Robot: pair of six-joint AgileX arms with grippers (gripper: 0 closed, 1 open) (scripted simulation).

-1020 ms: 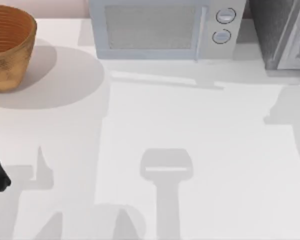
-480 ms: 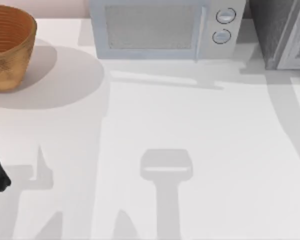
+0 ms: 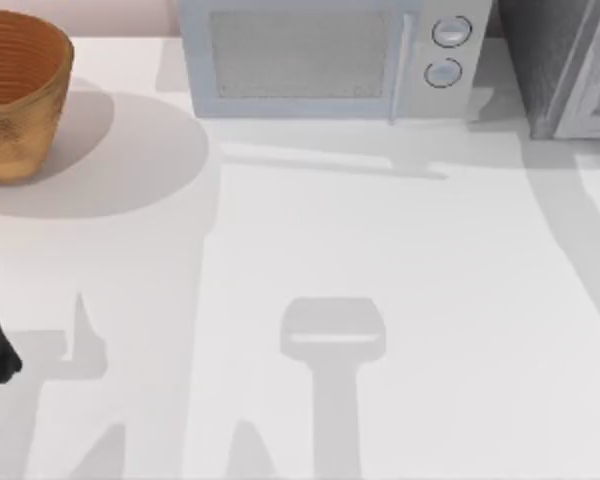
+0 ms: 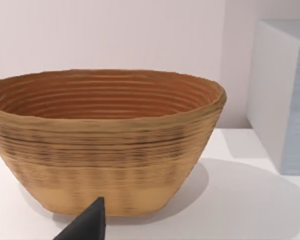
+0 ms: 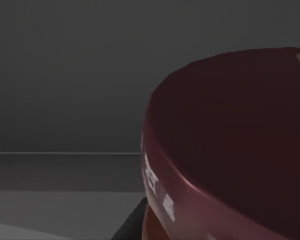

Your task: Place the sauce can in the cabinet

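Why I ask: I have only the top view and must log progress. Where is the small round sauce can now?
Observer: In the right wrist view, the dark-red round sauce can sits close in front of the camera.
Operator: What is behind it?
Observer: A dark-grey wall above a flat floor. It looks like the inside of the dark-grey speckled cabinet.
Operator: And the left arm?
Observer: Parked at the table's left. The left gripper points at the outer wall of the woven brown basket and is apart from it.
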